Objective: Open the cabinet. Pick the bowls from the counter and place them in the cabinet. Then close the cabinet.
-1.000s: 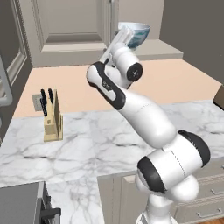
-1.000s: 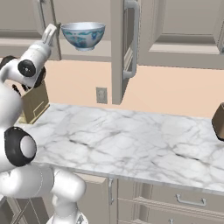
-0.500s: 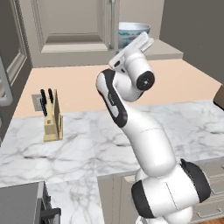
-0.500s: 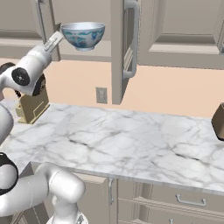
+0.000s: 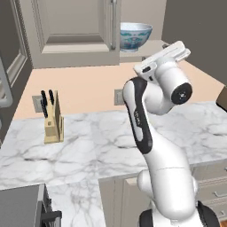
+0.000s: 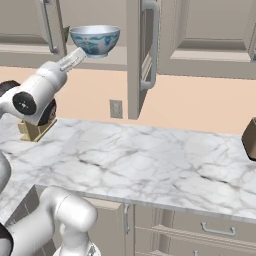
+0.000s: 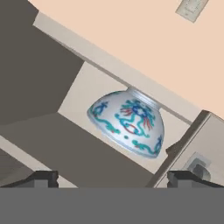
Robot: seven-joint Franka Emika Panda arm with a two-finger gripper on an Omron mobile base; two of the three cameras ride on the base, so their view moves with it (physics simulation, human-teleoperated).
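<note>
A pale blue-white bowl (image 5: 135,35) (image 6: 95,40) with floral marks stands upright on the bottom shelf of the cabinet (image 6: 115,59), near its front edge. Only the right cabinet door (image 6: 135,55) stands open; it shows edge-on with its bar handle. My gripper (image 7: 113,178) (image 6: 79,54) is open and empty, a short way below and in front of the bowl (image 7: 129,122), pointing up at it. The marble counter (image 5: 97,142) (image 6: 150,160) lies below, with no bowl on the part I see.
A knife block (image 5: 53,122) (image 6: 34,129) stands at the counter's left against the wall. A dark object (image 6: 250,140) sits at the far right of the counter. An outlet (image 6: 116,108) is on the wall. Drawers (image 6: 215,230) run under the counter.
My hand has drawn back from the bowl, down and away from the shelf, with the jaws staying open. The bowl has stayed on the shelf.
</note>
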